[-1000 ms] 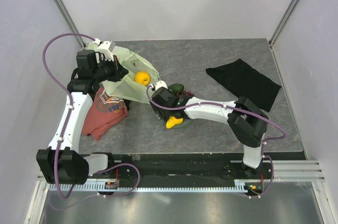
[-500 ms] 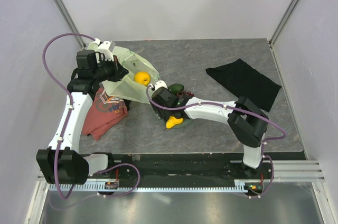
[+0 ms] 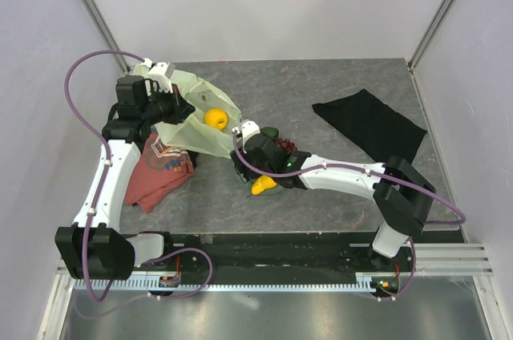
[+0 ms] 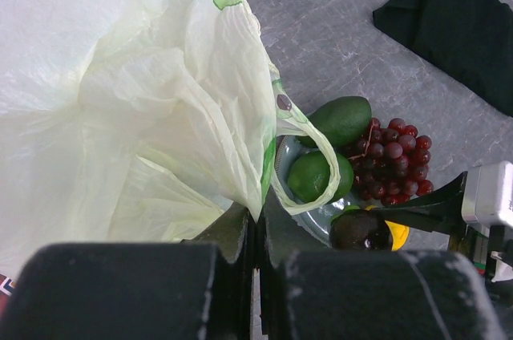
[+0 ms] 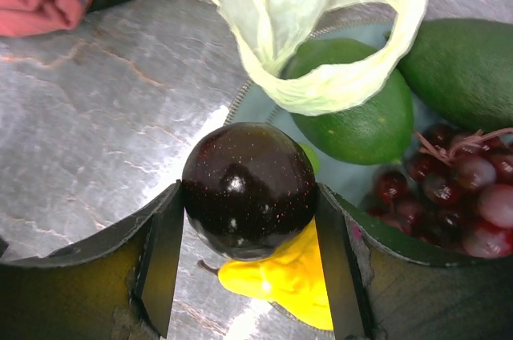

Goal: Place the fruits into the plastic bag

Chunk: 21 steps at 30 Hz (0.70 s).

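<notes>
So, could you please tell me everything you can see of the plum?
The plum is a round ball, dark purple-brown, glossy and finely speckled, plastic by its look. The right gripper is shut on it, one finger against each side. Behind it in the right wrist view lie the yellow pear and the rim of the plate; whether it touches them cannot be told.

Dark plum [image 5: 247,188] (over yellow pear [image 5: 280,280]), grapes [image 5: 457,188] beside — yellow fruit [image 3: 214,118] inside green bag [image 3: 188,93]
</notes>
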Each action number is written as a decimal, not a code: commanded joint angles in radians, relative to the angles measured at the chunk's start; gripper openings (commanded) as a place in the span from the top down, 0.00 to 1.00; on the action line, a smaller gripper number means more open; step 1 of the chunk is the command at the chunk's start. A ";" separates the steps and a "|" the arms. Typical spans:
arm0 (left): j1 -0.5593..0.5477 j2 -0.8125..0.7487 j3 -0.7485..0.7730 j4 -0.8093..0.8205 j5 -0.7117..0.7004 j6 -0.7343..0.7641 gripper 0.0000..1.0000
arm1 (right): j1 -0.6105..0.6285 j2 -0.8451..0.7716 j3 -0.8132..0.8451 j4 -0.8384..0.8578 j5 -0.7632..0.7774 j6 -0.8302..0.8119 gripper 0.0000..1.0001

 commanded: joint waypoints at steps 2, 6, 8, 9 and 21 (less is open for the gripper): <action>0.006 -0.001 0.004 0.029 0.004 -0.016 0.99 | 0.007 -0.069 -0.054 0.157 -0.078 -0.016 0.54; 0.005 -0.001 0.004 0.030 0.004 -0.016 0.99 | 0.004 -0.103 -0.062 0.225 -0.121 -0.021 0.53; 0.006 0.001 0.004 0.029 0.007 -0.016 0.98 | 0.006 -0.106 -0.062 0.248 -0.149 -0.024 0.53; 0.006 -0.002 0.004 0.029 0.007 -0.017 0.98 | 0.006 -0.109 -0.062 0.275 -0.161 -0.024 0.53; 0.006 0.001 0.002 0.031 0.003 -0.016 0.99 | -0.111 0.009 0.060 0.403 -0.344 0.041 0.55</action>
